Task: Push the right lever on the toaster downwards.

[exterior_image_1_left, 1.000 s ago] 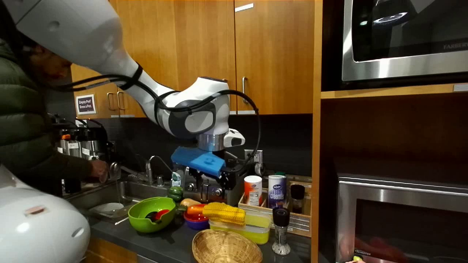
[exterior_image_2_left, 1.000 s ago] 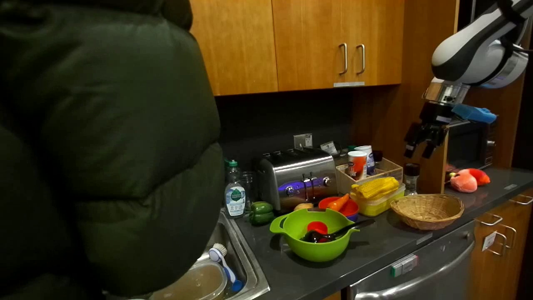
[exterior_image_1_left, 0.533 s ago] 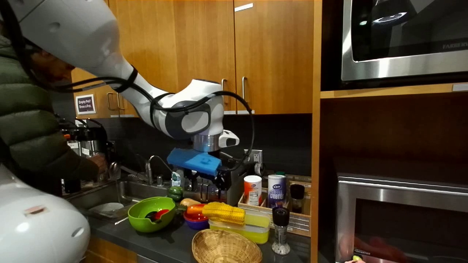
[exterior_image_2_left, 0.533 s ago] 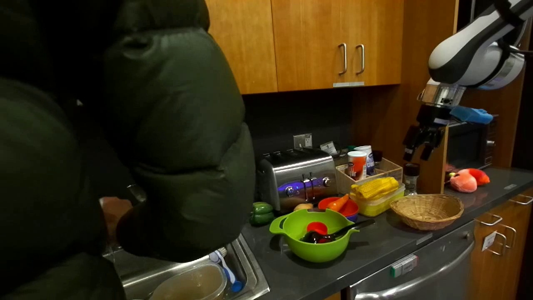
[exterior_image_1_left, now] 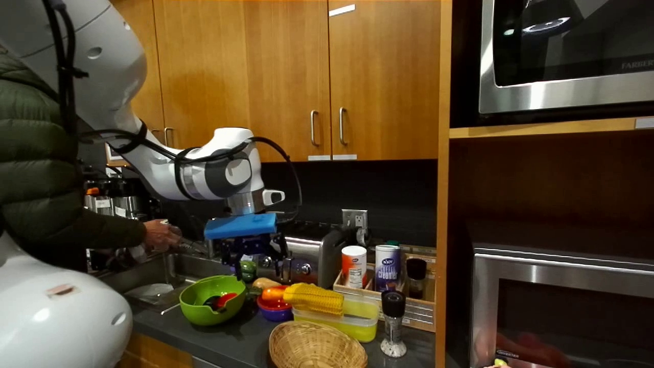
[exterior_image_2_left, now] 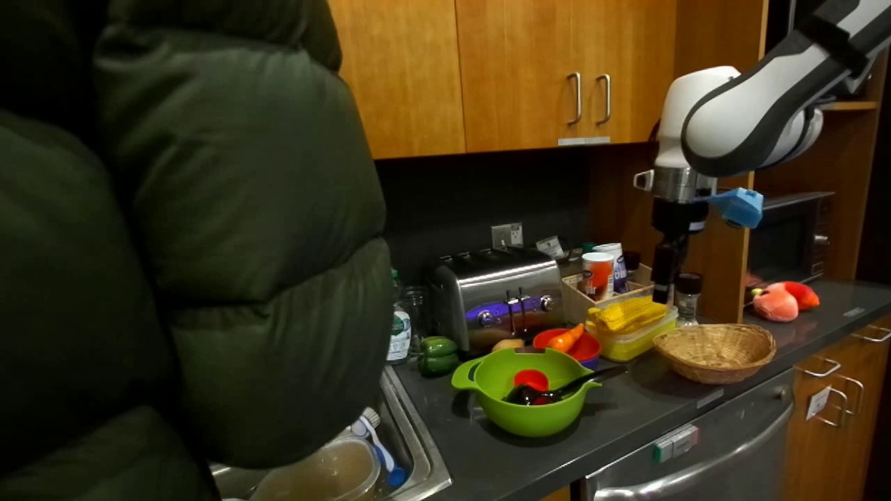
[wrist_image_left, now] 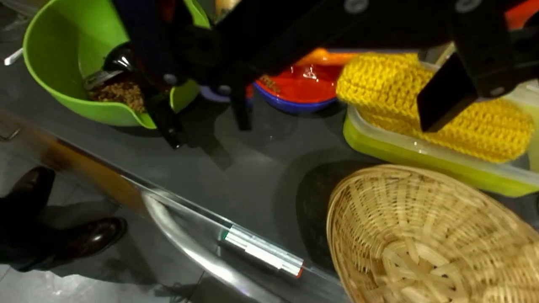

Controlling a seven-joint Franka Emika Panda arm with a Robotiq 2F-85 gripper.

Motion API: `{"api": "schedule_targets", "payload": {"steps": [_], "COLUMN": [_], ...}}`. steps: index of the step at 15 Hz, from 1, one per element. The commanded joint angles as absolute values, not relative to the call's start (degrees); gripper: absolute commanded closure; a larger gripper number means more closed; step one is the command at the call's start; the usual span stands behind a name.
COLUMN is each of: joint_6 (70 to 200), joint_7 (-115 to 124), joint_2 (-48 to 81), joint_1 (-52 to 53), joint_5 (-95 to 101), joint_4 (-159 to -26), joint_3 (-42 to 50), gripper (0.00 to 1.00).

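Note:
The dark-grey and silver toaster (exterior_image_2_left: 501,278) stands on the counter against the back wall, with two thin levers on its front. Its right lever (exterior_image_2_left: 523,309) shows with its knob at the upper part of the slot. In an exterior view the toaster (exterior_image_1_left: 329,258) is partly hidden behind my gripper (exterior_image_1_left: 258,275). My gripper is open and empty, its two fingers wide apart. It hangs pointing down in front of the toaster, apart from it. An exterior view shows the gripper (exterior_image_2_left: 661,299) edge-on, right of the toaster. The wrist view shows the gripper (wrist_image_left: 337,113) but no toaster.
A green bowl (exterior_image_2_left: 536,421), red bowl (wrist_image_left: 309,90), yellow corn (wrist_image_left: 387,88) on a lime container (exterior_image_2_left: 619,348) and a wicker basket (wrist_image_left: 345,219) stand before the toaster. A wooden organizer (exterior_image_1_left: 340,278) is beside it. A person (exterior_image_2_left: 264,243) is at the sink (exterior_image_1_left: 179,268).
The arm has swung left and down in both exterior views, and the wrist has turned. The gripper stays open. The person's arm has shifted; the toaster has not moved.

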State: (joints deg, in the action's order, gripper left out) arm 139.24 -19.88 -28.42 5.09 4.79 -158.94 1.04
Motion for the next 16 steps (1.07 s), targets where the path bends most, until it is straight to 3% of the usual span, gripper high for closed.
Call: {"api": "schedule_targets", "payload": {"steps": [1,4,5,7,16], "joint_6": [145.8,151.6,153.1,155.1,167.3], "joint_7": [-19.9,-19.5,-19.4,-19.0,-19.2], "joint_2": [-28.5,-27.1,-26.0,-24.8,-17.1], "joint_1": [5.3,5.7,5.9,6.5,10.8], "joint_5": [10.3,12.0,12.0,11.6,3.2], "joint_4": [-159.1,-158.5,-157.9,-157.0,-152.1], "joint_3": [-1.3,-1.4,-1.4,-1.7,1.1], "gripper": [0.0,0.03,0.26,0.29,0.98]}}
